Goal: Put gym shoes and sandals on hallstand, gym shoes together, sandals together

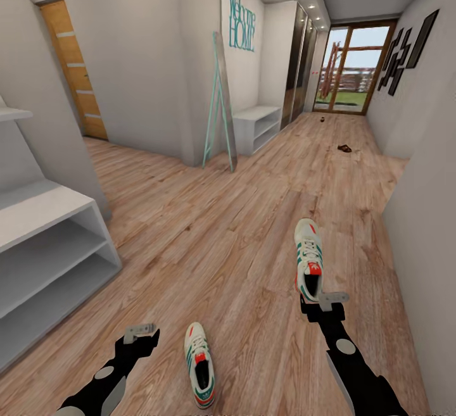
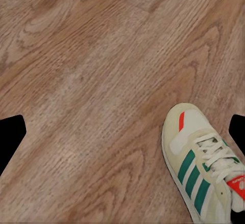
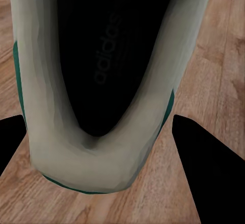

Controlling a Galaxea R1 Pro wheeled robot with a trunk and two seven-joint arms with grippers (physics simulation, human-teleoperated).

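Your right gripper [image 1: 324, 302] sits at the heel of the gym shoe [image 1: 309, 258] at lower right, fingers closed on it. Carry the shoe to the rack. Your left gripper [image 1: 140, 332] is open, beside the other shoe [image 1: 199, 365].

A home corridor: wood-plank floor [image 1: 209, 226], a pale shoe rack [image 1: 44, 258] by the wall, teal "Welcome Home" lettering [image 1: 242, 21], a leaning mirror [image 1: 220, 102], a wooden door [image 1: 75, 68] and a glazed door [image 1: 349, 69] at the far end.
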